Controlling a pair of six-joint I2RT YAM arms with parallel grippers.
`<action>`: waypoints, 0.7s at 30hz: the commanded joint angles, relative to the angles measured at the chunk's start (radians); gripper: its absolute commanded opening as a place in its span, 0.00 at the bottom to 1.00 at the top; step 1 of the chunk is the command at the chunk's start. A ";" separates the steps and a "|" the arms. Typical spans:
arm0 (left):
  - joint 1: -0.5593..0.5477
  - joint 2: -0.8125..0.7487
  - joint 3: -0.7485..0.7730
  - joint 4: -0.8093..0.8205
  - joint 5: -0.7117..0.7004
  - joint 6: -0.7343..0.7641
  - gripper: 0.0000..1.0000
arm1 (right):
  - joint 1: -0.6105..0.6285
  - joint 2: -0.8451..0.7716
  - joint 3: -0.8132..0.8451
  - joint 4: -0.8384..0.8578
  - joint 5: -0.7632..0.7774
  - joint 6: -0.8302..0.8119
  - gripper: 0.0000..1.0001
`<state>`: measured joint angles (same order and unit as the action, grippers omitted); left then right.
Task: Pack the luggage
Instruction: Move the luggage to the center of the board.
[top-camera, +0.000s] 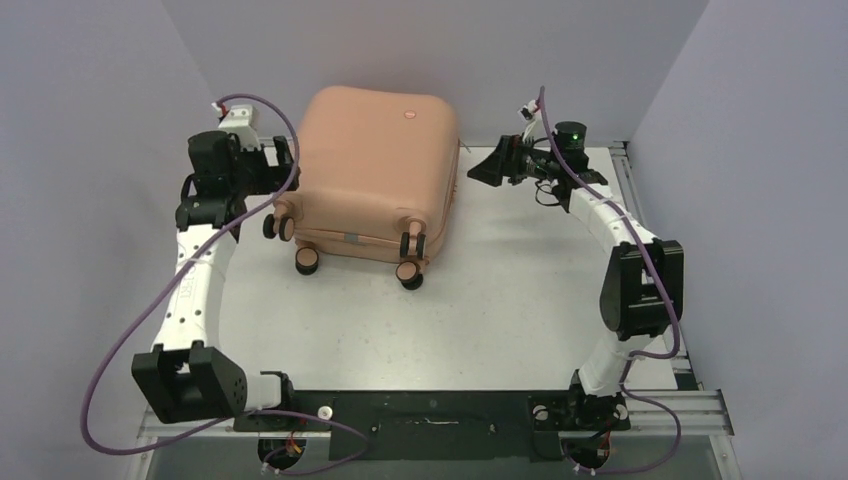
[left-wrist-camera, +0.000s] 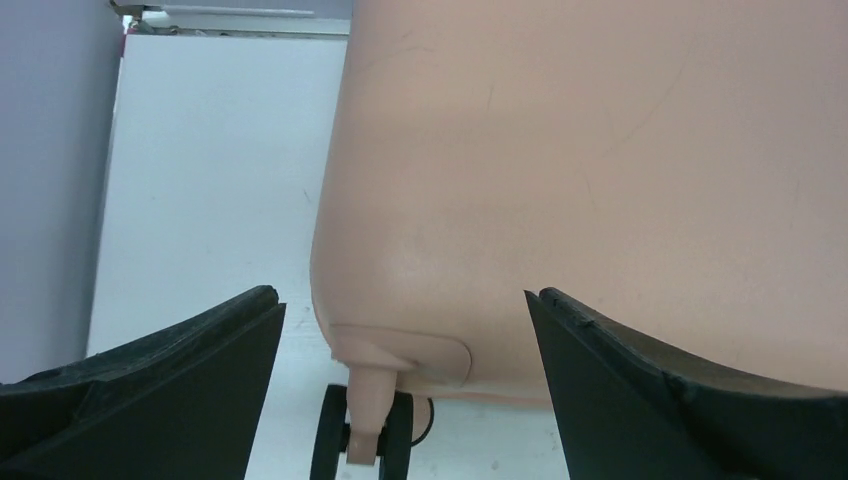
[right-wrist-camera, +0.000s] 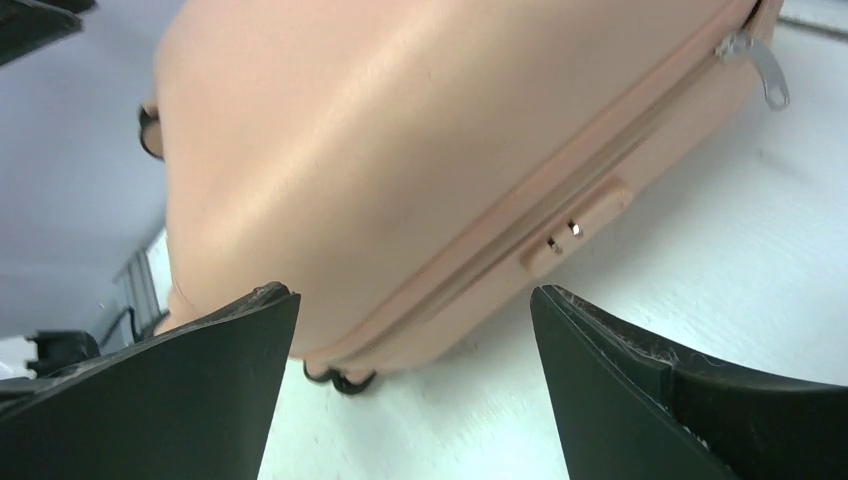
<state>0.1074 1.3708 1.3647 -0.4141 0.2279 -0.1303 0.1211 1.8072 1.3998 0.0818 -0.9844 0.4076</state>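
The closed luggage (top-camera: 375, 165) lies far on the worktop (top-camera: 500, 290); left jaws and right jaws flank it, both wide open, empty.

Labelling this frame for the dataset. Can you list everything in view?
luggage: 1, salmon pink, closed, lying flat at the far middle of the table
caster wheels: 4, pink and black, on the luggage's near end
logo dot: 1, reddish, on the top shell near its far edge
zipper pull: 1, grey metal, on the luggage's right-side seam
table: 1, white, under the luggage
cables: 2, purple, one along each arm
arms: 2, white and black, left and right of the luggage
left end effector: 1, black, open, empty, beside the luggage's left side
right end effector: 1, black, open, empty, beside its right side
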 joint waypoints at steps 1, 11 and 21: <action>-0.085 -0.083 -0.114 -0.082 -0.190 0.198 1.00 | -0.010 -0.044 -0.004 -0.347 0.053 -0.304 0.90; -0.204 -0.106 -0.249 0.036 -0.446 0.275 0.86 | -0.015 -0.274 -0.099 -0.429 0.125 -0.444 0.90; -0.200 -0.073 -0.279 0.063 -0.461 0.245 0.61 | -0.041 -0.372 -0.208 -0.346 0.128 -0.424 0.90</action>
<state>-0.0967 1.2728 1.0832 -0.4252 -0.2157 0.1318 0.0959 1.4548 1.2072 -0.3187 -0.8654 0.0063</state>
